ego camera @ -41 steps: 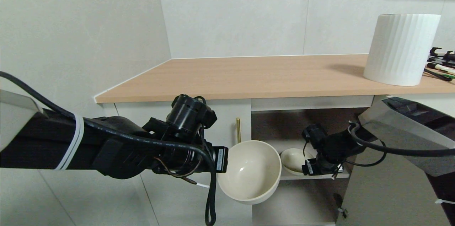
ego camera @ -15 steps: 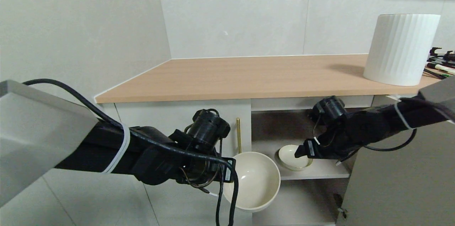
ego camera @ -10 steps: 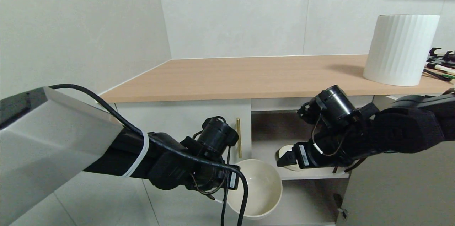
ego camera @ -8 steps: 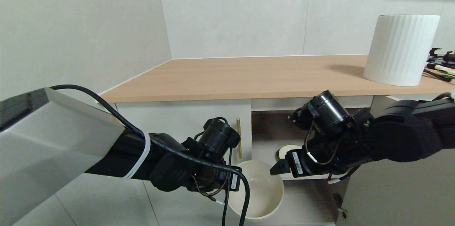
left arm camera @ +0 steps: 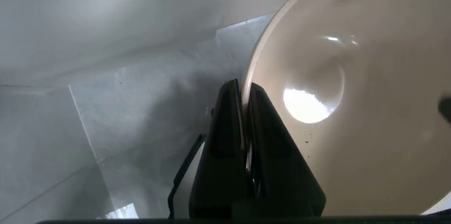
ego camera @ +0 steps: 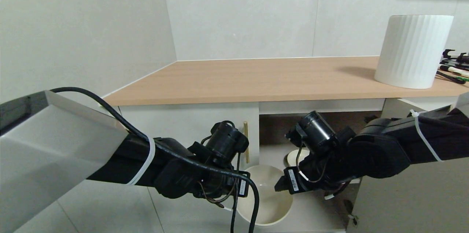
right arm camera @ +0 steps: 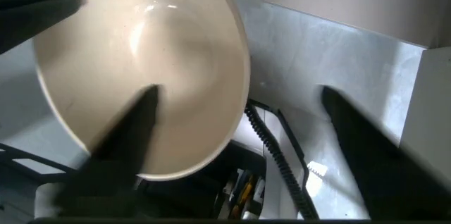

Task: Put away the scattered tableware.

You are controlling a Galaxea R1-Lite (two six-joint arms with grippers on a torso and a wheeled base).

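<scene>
A large cream bowl [ego camera: 265,198] hangs in front of the open cupboard, below the counter. My left gripper [ego camera: 244,188] is shut on its left rim, and the left wrist view shows both fingers [left arm camera: 243,118] clamped over the rim of the bowl [left arm camera: 338,90]. My right gripper [ego camera: 281,186] is at the bowl's right rim and is open. In the right wrist view that gripper [right arm camera: 239,96] straddles the rim of the bowl [right arm camera: 141,48], one finger over the inside and one outside. A small cream bowl [ego camera: 294,155] sits on the cupboard shelf, partly hidden behind the right arm.
The wooden countertop [ego camera: 256,77] runs above the cupboard, with a white ribbed container [ego camera: 414,50] and pens [ego camera: 454,66] at its right end. A shut door with a brass handle [ego camera: 246,141] is left of the opening. The open door [ego camera: 403,200] stands at the right.
My right gripper has drawn back from the small bowl on the shelf and moved left and up to the large bowl's rim. My left gripper has lowered the large bowl a little.
</scene>
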